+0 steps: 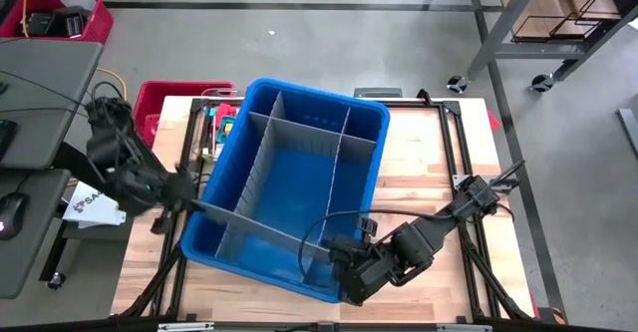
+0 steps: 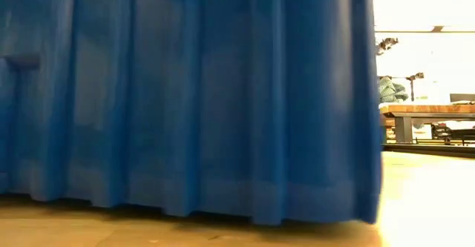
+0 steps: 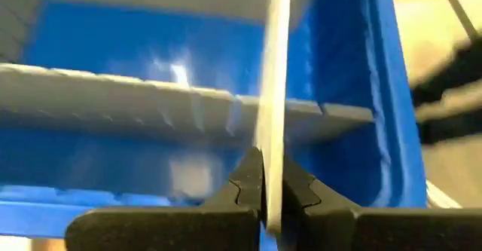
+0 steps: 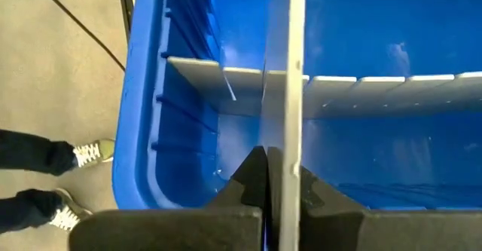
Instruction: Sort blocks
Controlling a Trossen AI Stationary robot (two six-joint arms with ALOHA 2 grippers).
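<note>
Now left claw (image 3: pixel 263 194) and right claw (image 4: pixel 280 177) each clenched on grey divider (image 1: pixel 261 225) ends in blue bin (image 1: pixel 371 115).

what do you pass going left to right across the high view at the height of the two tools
left tool, shut on the grey divider panel at the blue bin's left wall → the long divider panel crossing the bin → right tool, shut on the same panel at the bin's near right corner → bare wooden table
</note>
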